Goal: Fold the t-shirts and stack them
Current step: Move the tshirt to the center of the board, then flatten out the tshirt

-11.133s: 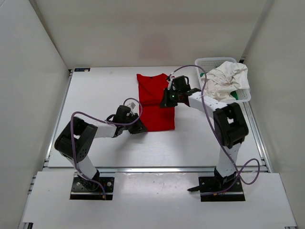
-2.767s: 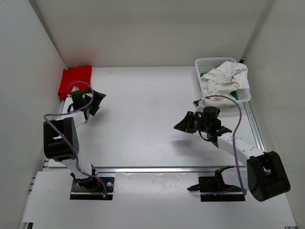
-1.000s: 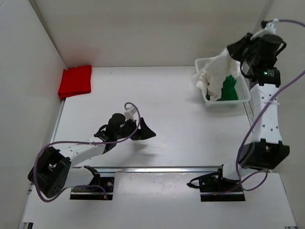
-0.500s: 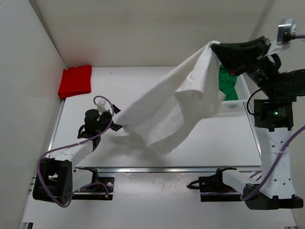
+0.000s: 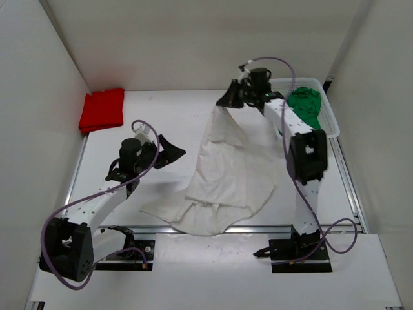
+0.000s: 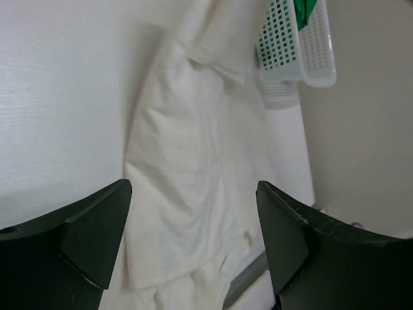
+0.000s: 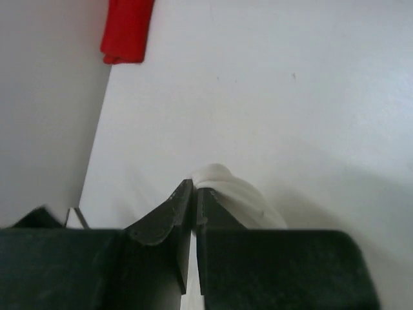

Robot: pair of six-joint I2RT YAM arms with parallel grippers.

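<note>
Spreading the white t-shirt point(image 5: 226, 174).
Right jaws pinch one edge; open left jaws should take a corner.

White arms point(image 5: 98, 203); black joints point(image 5: 308, 155); purple cables point(image 5: 57, 217)

folded shirt point(image 5: 102, 110) far-L; spread shirt point(image 5: 222, 171) ctr; 3rd shirt point(image 5: 304, 106) in basket point(image 6: 284, 45)

Right wrist view: the white shirt point(image 7: 226, 187) shows only as a small fold just past the pinched tips of the right gripper point(image 7: 193, 194); the rest is hidden behind its fingers. The red shirt point(image 7: 127, 32), far ahead-left, is cut by the top edge.

Left wrist view: the basket point(image 6: 303, 45) and a green shirt point(image 6: 302, 8) sliver, ahead-right of the left gripper point(image 6: 192, 187), are cut by the top edge.
</note>
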